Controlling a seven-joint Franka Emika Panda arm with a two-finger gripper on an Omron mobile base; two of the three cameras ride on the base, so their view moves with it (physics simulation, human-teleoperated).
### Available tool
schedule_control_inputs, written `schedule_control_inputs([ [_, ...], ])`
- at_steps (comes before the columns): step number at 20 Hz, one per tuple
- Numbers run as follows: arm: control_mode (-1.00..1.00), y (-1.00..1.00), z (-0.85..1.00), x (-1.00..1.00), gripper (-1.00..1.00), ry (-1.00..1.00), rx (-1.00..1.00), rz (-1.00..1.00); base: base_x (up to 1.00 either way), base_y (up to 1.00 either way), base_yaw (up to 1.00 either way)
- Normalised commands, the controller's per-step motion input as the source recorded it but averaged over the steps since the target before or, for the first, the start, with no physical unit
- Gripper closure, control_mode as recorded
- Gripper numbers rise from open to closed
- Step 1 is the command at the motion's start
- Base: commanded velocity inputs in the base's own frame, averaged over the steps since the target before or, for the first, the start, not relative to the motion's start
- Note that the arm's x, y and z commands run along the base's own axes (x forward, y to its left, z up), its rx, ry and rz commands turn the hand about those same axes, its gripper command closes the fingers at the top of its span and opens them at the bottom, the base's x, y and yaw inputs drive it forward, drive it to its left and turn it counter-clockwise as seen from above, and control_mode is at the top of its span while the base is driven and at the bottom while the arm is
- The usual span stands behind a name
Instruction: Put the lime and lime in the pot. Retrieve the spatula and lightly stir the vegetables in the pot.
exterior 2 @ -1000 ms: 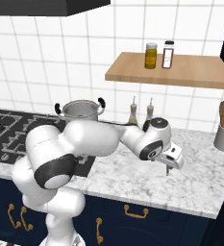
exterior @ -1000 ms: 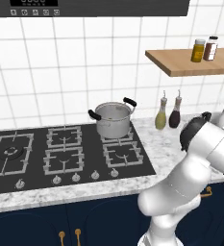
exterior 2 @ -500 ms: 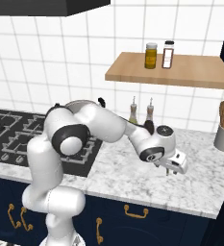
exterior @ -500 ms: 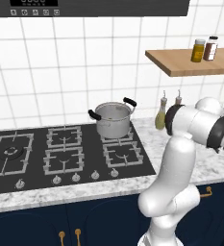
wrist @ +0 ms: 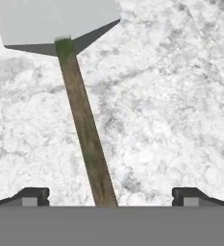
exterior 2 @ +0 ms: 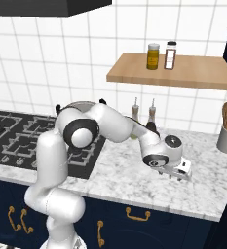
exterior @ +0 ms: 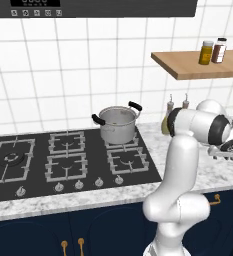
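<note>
Here the spatula [wrist: 84, 120] handle runs between the spread end effector [wrist: 111, 196] fingertips.

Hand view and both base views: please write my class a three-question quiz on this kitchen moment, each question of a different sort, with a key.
1. True or false: the pot stands on the marble counter beside the hob.
2. Multiple choice: in the hand view, what lies between the two fingertips of the gripper?
A. a lime
B. the wooden handle of the spatula
C. a bottle
3. Fill in: the two jars stand on the wooden ____.

Key
1. False: it stands on a rear burner of the hob.
2. B: the handle runs up to a flat grey blade; the fingertips stand wide apart on either side, not touching it.
3. shelf
</note>
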Motion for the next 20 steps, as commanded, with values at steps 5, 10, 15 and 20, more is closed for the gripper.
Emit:
schedule_control_inputs([
  [5, -1.00, 0.00, -0.33, 0.24, 1.00, 0.00, 0.00, 0.06, 0.00, 0.00, 0.00],
  [10, -1.00, 0.42, -0.02, -0.17, 1.00, -0.02, -0.06, 0.07, 0.00, 0.00, 0.00],
  [15, -1.00, 0.70, 0.68, -0.53, 1.00, -0.19, -0.30, 0.29, 0.00, 0.00, 0.00],
  [20, -1.00, 0.83, 1.00, -0.46, 1.00, -0.20, -0.45, 0.51, 0.00, 0.00, 0.00],
])
